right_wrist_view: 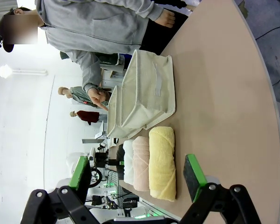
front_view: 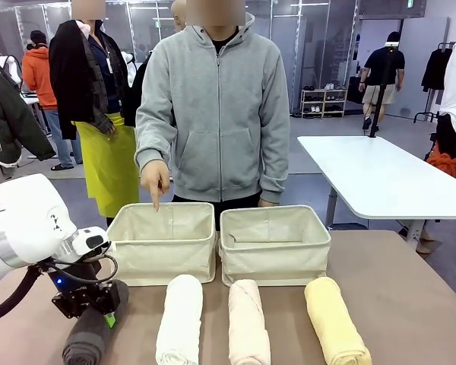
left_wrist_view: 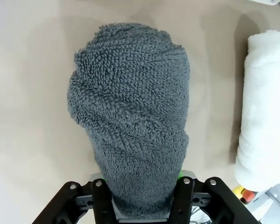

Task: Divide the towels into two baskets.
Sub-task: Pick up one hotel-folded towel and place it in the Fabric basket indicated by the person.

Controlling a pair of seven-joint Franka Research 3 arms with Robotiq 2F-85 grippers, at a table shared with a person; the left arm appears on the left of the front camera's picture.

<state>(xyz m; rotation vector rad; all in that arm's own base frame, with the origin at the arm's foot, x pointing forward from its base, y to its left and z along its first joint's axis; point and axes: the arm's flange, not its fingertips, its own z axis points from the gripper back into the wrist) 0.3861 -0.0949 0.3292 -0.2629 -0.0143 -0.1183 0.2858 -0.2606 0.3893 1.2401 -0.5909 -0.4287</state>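
Grey terry towel (front_view: 83, 346), soft and light by the look, lies on the desk (front_view: 410, 304) robot-side of the left basket (front_view: 161, 258), off its left corner. Left jaws pinch across the roll; expect ends to sag. Right jaws spread, empty.

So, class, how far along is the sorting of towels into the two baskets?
Done: nothing; the left basket and right basket are empty. In hand: the left fingers grip the grey towel, lying on the table. Left: the white towel, pink towel and yellow towel in a row, untouched.
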